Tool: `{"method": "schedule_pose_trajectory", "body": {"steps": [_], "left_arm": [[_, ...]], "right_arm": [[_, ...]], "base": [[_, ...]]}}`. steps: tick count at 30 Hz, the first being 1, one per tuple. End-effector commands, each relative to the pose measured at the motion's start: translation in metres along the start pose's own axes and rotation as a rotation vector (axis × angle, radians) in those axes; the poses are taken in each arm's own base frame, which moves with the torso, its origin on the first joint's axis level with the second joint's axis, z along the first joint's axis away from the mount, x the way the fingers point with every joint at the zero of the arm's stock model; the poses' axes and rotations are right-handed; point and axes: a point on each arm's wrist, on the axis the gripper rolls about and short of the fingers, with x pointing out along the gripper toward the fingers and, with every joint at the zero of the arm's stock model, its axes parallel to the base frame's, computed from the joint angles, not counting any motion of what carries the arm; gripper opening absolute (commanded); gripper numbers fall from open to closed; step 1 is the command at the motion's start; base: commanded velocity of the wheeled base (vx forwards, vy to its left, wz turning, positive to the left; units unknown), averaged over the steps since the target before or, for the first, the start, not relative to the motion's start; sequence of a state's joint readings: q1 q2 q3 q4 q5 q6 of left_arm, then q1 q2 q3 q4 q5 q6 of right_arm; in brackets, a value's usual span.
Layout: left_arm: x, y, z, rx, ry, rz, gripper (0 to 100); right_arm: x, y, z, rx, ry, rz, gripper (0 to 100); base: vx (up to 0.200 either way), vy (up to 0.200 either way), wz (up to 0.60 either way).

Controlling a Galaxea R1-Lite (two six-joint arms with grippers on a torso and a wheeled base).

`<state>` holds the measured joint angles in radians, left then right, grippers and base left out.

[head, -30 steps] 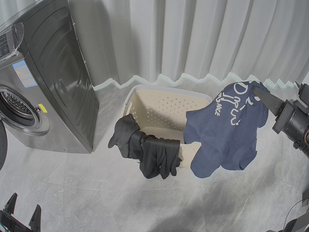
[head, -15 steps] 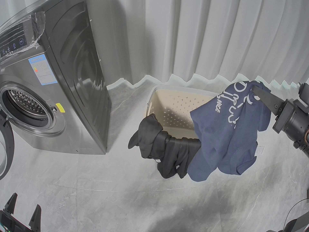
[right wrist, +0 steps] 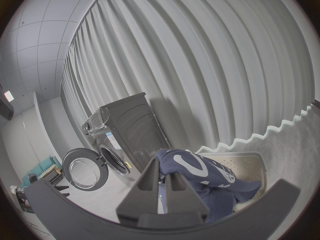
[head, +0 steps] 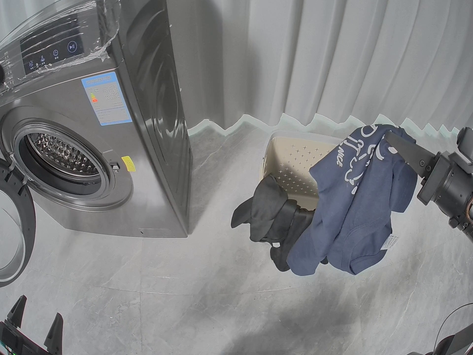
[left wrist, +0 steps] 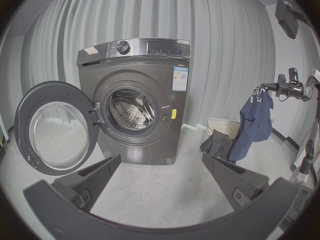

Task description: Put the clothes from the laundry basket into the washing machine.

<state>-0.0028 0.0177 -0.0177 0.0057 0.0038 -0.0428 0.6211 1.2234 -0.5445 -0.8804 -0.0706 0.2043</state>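
Now the right gripper's jaws are clamped on a navy blue T-shirt with white lettering, which hangs by the cream perforated plastic laundry basket. A black garment drapes the basket's rim. This looks like the carrying step; next, the shirt must travel to the grey washing machine's open drum. The left gripper is low, its jaws apart and empty.

The navy T-shirt hangs in front of the laundry basket, hiding its right side and floor and part of the black garment draped over its near rim. Far left of the basket, the door of the washing machine and the left pincer are cut off by the head view's edges.
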Motion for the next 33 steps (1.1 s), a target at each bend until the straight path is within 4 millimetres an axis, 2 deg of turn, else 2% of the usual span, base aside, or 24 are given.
{"method": "schedule_pose_trajectory", "body": {"steps": [1,20,29,33], "left_arm": [[0.0006,0.0002,-0.0042,0.000,0.008,0.001,100],[0.0006,0.0002,-0.0042,0.000,0.008,0.002,100],[0.0006,0.0002,-0.0042,0.000,0.008,0.001,100],[0.0006,0.0002,-0.0042,0.000,0.008,0.001,100]], "right_arm": [[0.0005,0.0002,-0.0005,0.000,0.002,0.001,0],[0.0002,0.0006,-0.0015,0.000,0.006,0.005,0],[-0.0001,0.0004,-0.0011,0.000,0.005,0.004,0],[-0.0005,0.0007,0.0004,0.001,-0.001,0.005,0]], "base": [[0.000,0.200,0.00],[0.000,0.200,0.00],[0.000,0.000,0.00],[-0.200,0.000,0.00]]}}
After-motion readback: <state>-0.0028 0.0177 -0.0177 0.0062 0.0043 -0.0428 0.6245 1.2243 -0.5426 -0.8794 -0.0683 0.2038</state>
